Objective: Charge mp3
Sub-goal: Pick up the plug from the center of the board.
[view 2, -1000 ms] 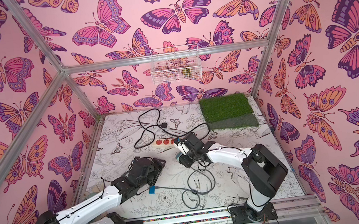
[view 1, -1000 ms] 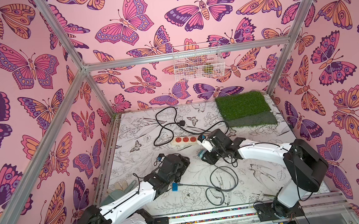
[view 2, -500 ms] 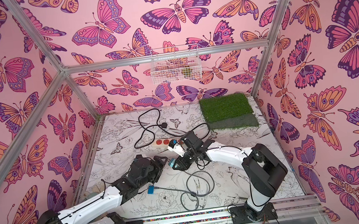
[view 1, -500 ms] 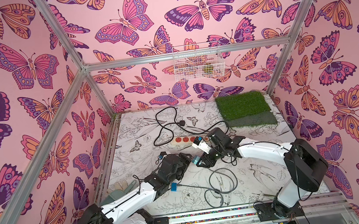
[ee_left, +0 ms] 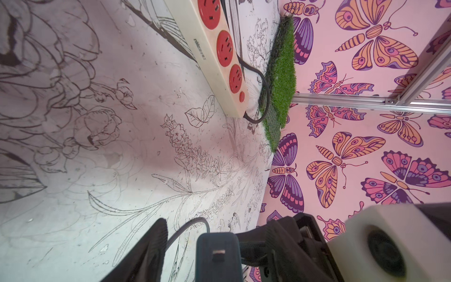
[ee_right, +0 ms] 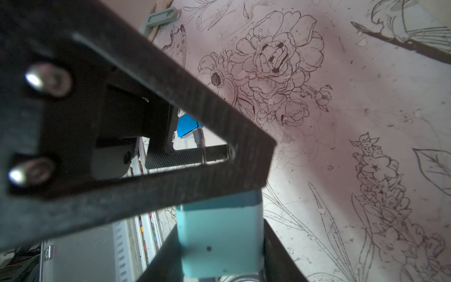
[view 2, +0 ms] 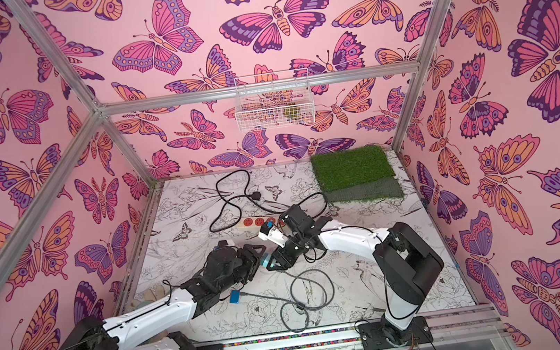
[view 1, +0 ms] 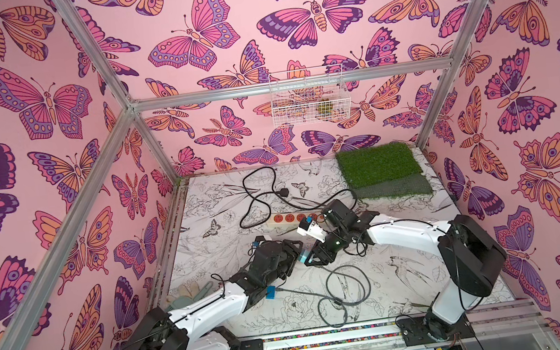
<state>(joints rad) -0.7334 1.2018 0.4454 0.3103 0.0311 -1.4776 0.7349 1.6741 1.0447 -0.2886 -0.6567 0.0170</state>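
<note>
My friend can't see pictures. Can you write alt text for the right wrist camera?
The right gripper holds a pale teal charger cube right by the camera. Through a gap in the dark, blurry left gripper, the tiny blue mp3 shows on the flower-drawn table, cable attached.

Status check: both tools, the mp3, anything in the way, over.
Right tool shut on charger cube. Left tool open at the cube. mp3 on table, cable plugged in. Slack cable coiled close by.
</note>
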